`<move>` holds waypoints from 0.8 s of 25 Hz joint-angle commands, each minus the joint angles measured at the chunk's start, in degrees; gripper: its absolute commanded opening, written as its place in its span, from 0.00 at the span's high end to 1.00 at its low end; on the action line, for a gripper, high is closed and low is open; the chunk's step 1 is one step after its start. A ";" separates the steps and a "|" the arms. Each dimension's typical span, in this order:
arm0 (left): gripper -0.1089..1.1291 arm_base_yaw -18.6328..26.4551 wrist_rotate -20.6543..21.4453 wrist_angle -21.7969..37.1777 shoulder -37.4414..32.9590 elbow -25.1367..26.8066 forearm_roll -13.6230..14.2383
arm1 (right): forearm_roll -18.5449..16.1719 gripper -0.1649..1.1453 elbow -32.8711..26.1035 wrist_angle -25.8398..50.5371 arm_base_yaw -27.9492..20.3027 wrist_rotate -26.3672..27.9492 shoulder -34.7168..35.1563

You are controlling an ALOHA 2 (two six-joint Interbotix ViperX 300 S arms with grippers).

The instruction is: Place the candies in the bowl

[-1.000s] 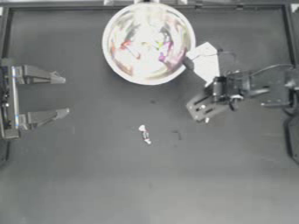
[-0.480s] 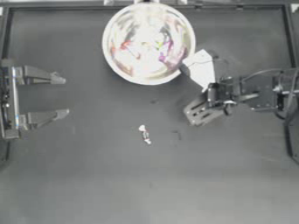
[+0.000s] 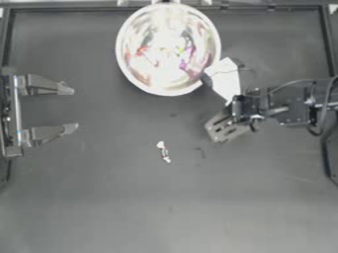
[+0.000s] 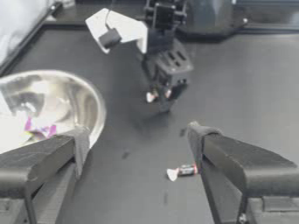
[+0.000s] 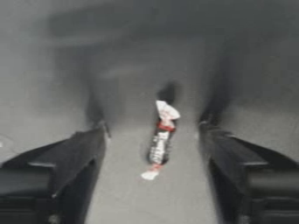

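A thin white candy [image 3: 163,152] lies on the dark, matte table [image 3: 86,207], well below the shiny white bowl [image 3: 166,48], which holds colourful sweets; another candy lies under the right gripper. The right gripper [image 3: 224,106] hangs just beside the bowl's rim, jaws spread wide and holding nothing. The left gripper [image 3: 69,108] waits far off to the bowl's other side, jaws wide apart.

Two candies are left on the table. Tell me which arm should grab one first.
Right. The right gripper is open and hangs near a candy, which shows between its jaws in the right wrist view. The left gripper sits parked at the table's left edge, farther off.
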 commanded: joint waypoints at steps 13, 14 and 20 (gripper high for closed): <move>0.12 0.00 -0.35 -0.44 0.09 -0.62 -0.09 | -3.69 0.54 -3.69 1.93 0.79 0.35 -5.80; 0.12 0.00 -0.44 -0.44 0.09 -0.62 -0.09 | -4.39 0.54 -4.13 1.85 0.62 0.53 -6.59; 0.12 0.00 -0.62 -0.35 0.09 -0.62 -0.09 | -9.76 0.54 -5.71 -3.08 -1.85 0.62 -12.39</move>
